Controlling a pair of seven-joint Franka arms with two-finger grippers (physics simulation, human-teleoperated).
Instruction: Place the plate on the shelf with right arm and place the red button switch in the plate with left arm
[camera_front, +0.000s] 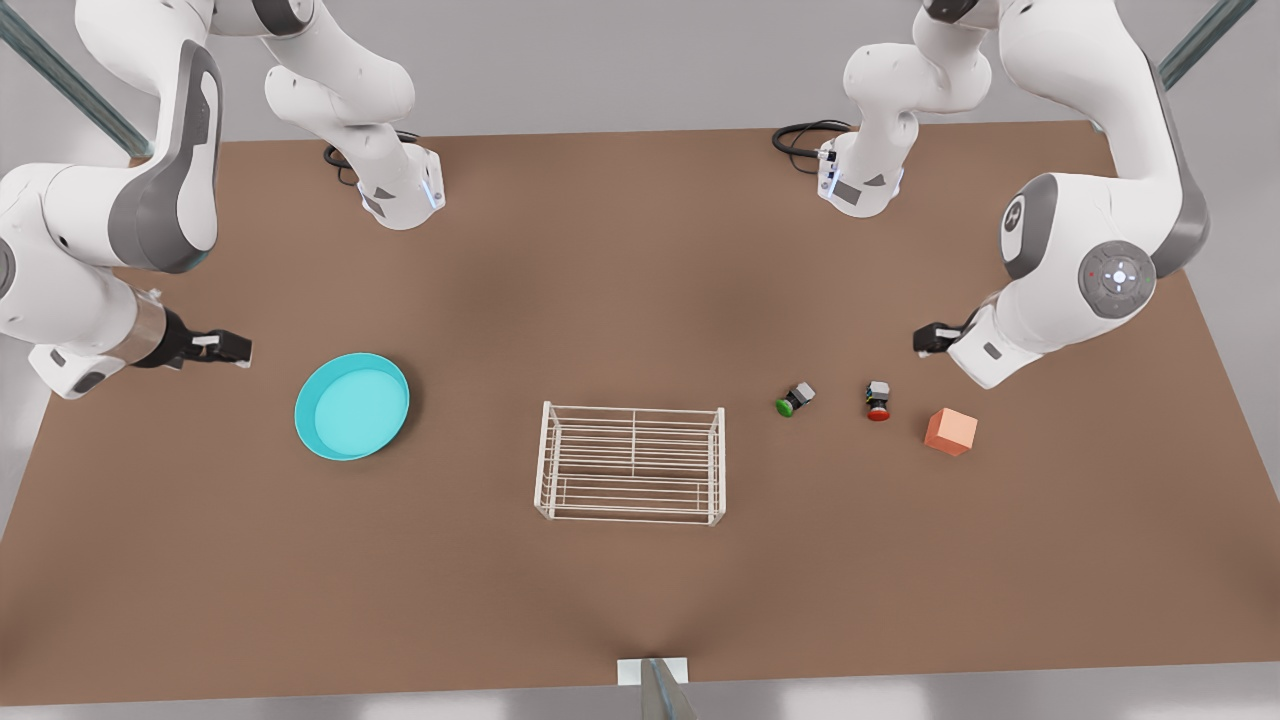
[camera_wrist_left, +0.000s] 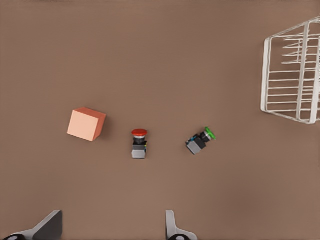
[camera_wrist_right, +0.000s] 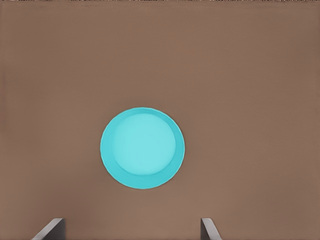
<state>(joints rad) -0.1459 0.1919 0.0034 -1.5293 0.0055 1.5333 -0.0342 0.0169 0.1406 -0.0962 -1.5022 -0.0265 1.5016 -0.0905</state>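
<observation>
Now we see the right gripper (camera_wrist_right: 132, 227) spread wide above the plate (camera_wrist_right: 142, 148), the left gripper (camera_wrist_left: 112, 225) likewise parted near the red button switch (camera_wrist_left: 139, 143); the shelf (camera_front: 632, 463) stands between.

Two white arms (camera_front: 1080, 230) with grey joint panels, black grippers (camera_front: 222, 348), black cables (camera_front: 800, 135) at bases, blue-lit base markings, red dot on round joint cap.

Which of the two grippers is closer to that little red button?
The left gripper. It hovers open just above the red button switch, on the front view's right. The right gripper waits open far across the table, beside the plate, beyond the shelf.
</observation>
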